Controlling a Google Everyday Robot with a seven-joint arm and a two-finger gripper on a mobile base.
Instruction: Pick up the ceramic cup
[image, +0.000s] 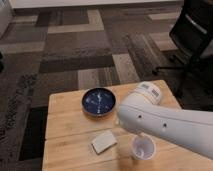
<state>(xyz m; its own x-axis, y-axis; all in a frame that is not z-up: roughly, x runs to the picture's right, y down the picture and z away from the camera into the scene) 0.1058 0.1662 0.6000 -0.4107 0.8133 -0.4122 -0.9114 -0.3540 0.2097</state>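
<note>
The cup (143, 148), small, white, round, pale inside, stands upright on the wooden table (67, 135) near the front edge, right of centre. Mouth open to view, no handle seen. The white robot arm (165, 120) crosses in from the right, its bulk passing just above and behind the cup and covering part of the far rim. The gripper (141, 135) sits at the arm's underside right over the cup's rim, mostly hidden by the arm, so cannot tell its state or whether it touches the cup. Left of the cup, apart from it, a small pale flat block (103, 141) lies tilted on the table. Further back, a wide dark blue bowl (98, 101) with white streaks sits near the table's back edge, left of centre, just beside the arm's rounded end. Patterned grey carpet (75, 50) behind. Black office chair (192, 35) at upper right, off the table.
</note>
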